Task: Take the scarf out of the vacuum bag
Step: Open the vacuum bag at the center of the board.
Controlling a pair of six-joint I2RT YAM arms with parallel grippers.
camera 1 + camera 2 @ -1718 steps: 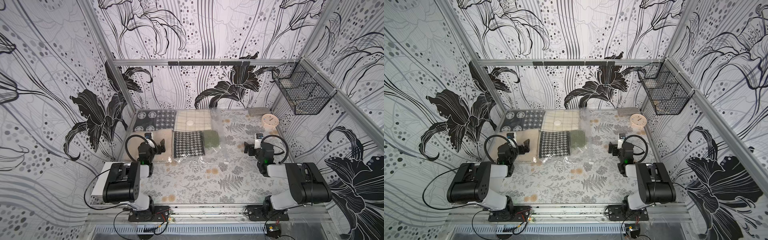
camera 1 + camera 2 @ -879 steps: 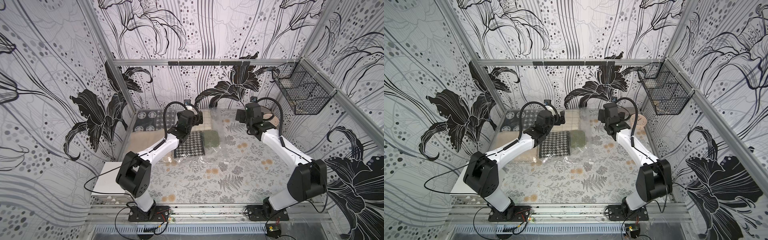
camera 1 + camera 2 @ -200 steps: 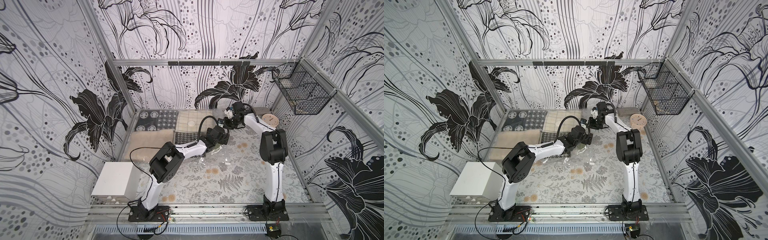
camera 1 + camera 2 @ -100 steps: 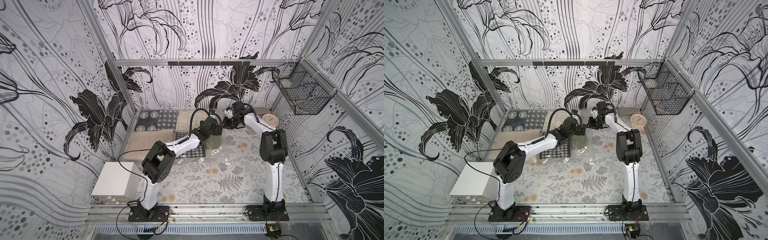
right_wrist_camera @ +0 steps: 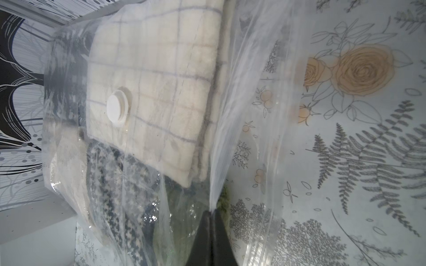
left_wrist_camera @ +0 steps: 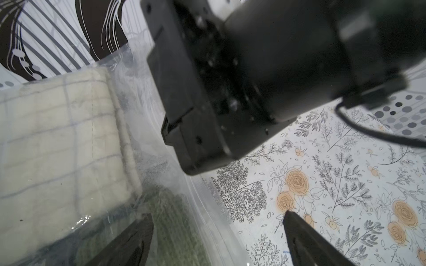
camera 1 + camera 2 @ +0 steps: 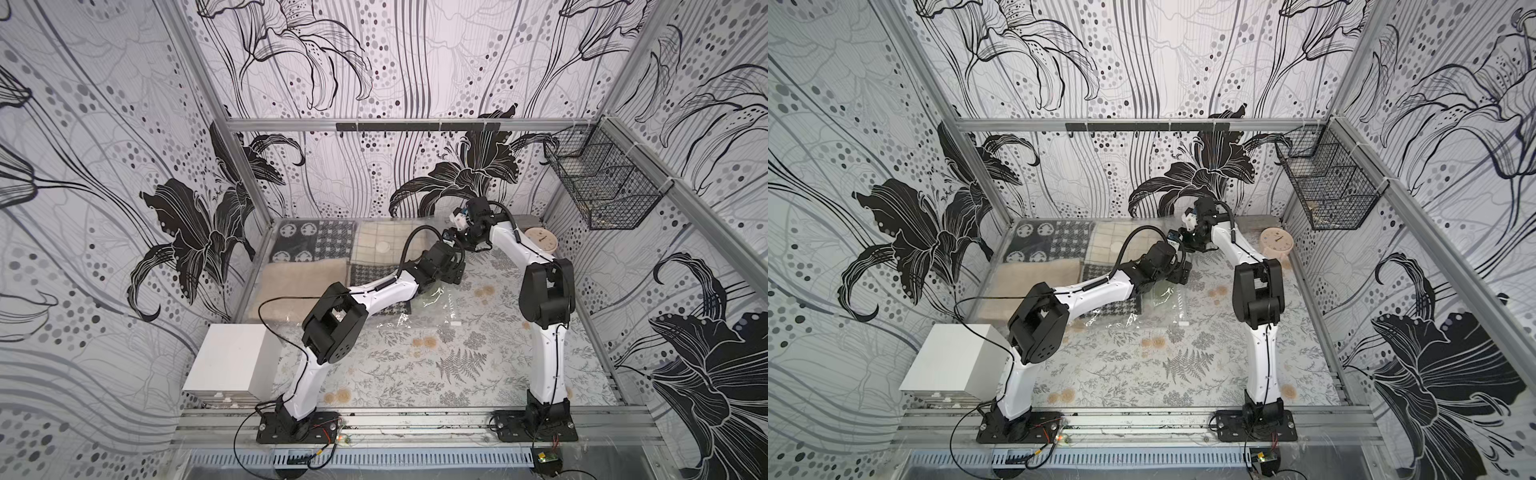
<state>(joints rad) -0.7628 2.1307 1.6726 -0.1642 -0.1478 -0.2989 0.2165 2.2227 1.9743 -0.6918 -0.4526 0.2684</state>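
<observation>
Right gripper now clamps the vacuum bag, folded textiles inside.

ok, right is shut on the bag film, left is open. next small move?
Probably lift the right gripper a little: it is shut on the film of the vacuum bag, and raising that should gape the mouth for the open left gripper, poised at the bag's edge by the green knit textile.
</observation>
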